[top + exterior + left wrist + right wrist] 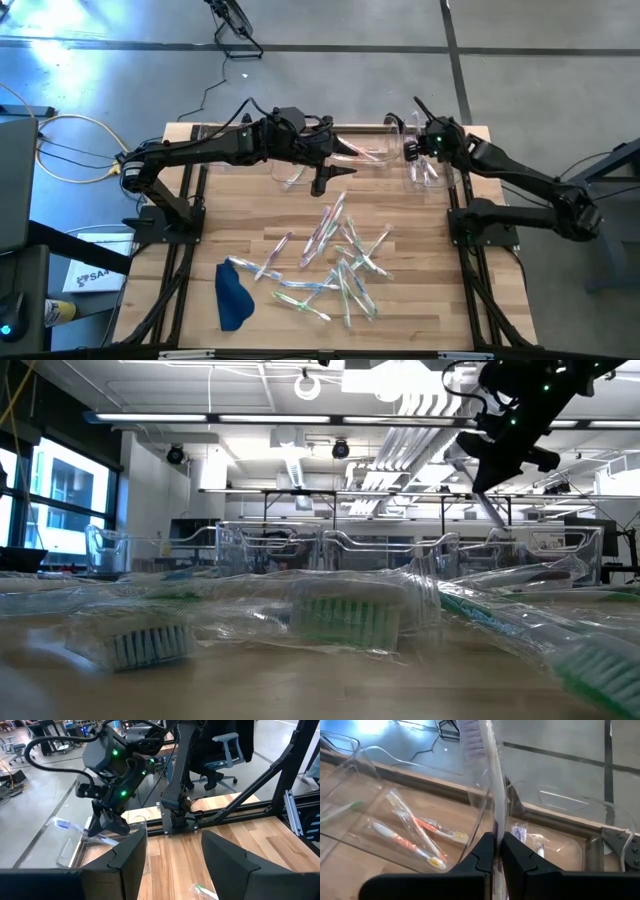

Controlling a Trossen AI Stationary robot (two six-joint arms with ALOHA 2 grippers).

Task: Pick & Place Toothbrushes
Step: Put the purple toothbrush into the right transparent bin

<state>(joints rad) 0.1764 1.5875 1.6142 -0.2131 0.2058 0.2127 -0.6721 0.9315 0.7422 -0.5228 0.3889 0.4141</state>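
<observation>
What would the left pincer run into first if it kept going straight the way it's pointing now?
Probably the right pincer, which is shut on a wrapped toothbrush over a clear bin. The left pincer is open and aims across the bare table towards it; the depth is unclear.

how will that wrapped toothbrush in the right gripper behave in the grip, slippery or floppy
Probably slippery: the toothbrush sits in a glossy clear wrapper, pinched low by the right gripper. The handle looks stiff, standing straight above the shut fingers; only the loose wrapper seems floppy. It likely weighs little, being so slim.
</observation>
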